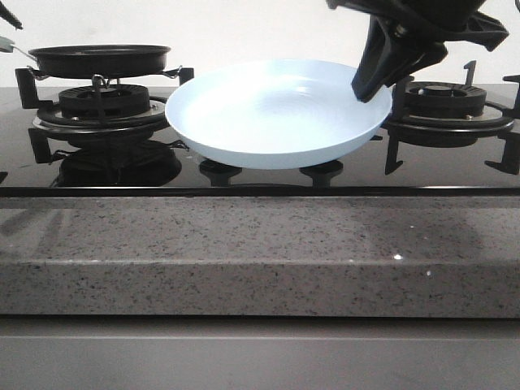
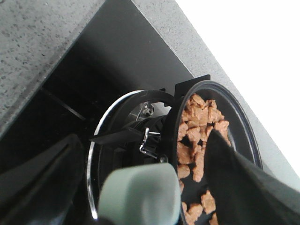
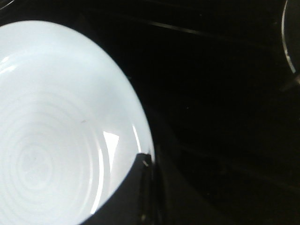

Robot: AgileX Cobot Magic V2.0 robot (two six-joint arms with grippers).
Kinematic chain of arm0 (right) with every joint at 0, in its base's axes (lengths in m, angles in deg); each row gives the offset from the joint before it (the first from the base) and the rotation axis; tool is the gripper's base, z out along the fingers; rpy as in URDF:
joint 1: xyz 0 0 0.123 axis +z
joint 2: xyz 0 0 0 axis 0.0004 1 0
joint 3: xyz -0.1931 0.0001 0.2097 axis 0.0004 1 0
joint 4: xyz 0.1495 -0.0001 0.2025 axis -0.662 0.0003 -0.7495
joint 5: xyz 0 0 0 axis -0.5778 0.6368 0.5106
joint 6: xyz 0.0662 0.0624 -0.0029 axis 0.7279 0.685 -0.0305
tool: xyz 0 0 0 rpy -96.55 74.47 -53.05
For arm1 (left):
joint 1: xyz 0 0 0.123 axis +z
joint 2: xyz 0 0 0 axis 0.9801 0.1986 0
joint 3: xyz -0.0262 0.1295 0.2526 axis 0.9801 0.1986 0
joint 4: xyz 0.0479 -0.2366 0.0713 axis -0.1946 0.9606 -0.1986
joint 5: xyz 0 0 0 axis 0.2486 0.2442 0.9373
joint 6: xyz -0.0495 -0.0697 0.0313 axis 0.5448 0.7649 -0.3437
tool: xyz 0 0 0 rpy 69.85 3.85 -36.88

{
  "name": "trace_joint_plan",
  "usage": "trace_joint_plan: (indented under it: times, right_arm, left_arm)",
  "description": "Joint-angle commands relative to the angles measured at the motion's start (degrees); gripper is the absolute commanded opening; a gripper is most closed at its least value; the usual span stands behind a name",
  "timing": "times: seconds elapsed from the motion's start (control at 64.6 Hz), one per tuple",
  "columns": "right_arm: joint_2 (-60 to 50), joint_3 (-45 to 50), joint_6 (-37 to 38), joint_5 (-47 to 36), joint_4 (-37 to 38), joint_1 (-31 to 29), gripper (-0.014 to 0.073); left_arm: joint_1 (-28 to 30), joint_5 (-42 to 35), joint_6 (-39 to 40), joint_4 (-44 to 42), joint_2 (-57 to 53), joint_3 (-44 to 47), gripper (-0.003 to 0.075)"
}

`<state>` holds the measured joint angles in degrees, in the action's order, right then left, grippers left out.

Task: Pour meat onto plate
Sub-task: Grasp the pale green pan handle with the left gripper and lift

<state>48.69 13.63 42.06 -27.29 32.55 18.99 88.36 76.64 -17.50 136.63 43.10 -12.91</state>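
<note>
The meat (image 2: 199, 126), a heap of small reddish-brown chips, lies in the black frying pan (image 1: 99, 58) on the left burner. The pan's pale green handle (image 2: 140, 192) lies between the spread fingers of my left gripper (image 2: 143, 150), with a gap on each side. In the front view only the handle's end (image 1: 6, 44) shows at the left edge. The pale blue plate (image 1: 276, 110) is held tilted above the stove's middle. My right gripper (image 1: 371, 81) is shut on its right rim. That rim also shows in the right wrist view (image 3: 140, 140), with one finger (image 3: 136, 192) lying over it.
The black glass stove (image 1: 260, 179) has a left burner (image 1: 101, 101) under the pan and a bare right burner (image 1: 447, 101). Two knobs (image 1: 321, 172) sit under the plate. A speckled grey counter (image 1: 260, 252) runs along the front.
</note>
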Motion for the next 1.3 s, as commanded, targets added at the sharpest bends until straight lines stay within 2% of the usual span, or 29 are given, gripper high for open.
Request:
trace_joint_plan:
  times: [0.0, 0.124, 0.263, 0.464, 0.79, 0.836, 1.13, 1.285]
  right_arm:
    - [-1.9, -1.6, -0.4, -2.8, -0.4, 0.0, -0.0069]
    - [-1.9, -1.6, -0.4, -2.8, -0.4, 0.0, -0.0069]
    - [-1.9, -1.6, -0.4, -2.8, -0.4, 0.0, -0.0069]
    - [-1.9, -1.6, -0.4, -2.8, -0.4, 0.0, -0.0069]
    - [-1.9, -1.6, -0.4, -2.8, -0.4, 0.0, -0.0069]
    - [-1.9, -1.6, -0.4, -2.8, -0.4, 0.0, -0.0069]
    - [-1.9, -1.6, -0.4, -2.8, -0.4, 0.0, -0.0069]
    - [-1.9, -1.6, -0.4, -2.8, -0.4, 0.0, -0.0069]
  left_arm:
    - [0.3, -0.4, -0.9, 3.6, -1.5, -2.0, 0.0522]
    - [1.2, 0.6, -2.9, 4.5, -1.2, -2.0, 0.0477]
    - [2.9, 3.4, -6.1, 9.3, -1.1, -2.0, 0.0418]
    - [3.8, 8.2, -10.4, 14.1, -0.3, -2.0, 0.0417]
    - [3.9, 10.7, -12.6, 15.6, -0.2, -2.0, 0.0414]
    - [3.9, 10.7, -12.6, 15.9, -0.2, -2.0, 0.0389]
    - [4.1, 11.3, -12.9, 18.1, -0.2, -2.0, 0.0111]
    - [4.2, 11.6, -13.1, 18.1, -0.3, -2.0, -0.0001]
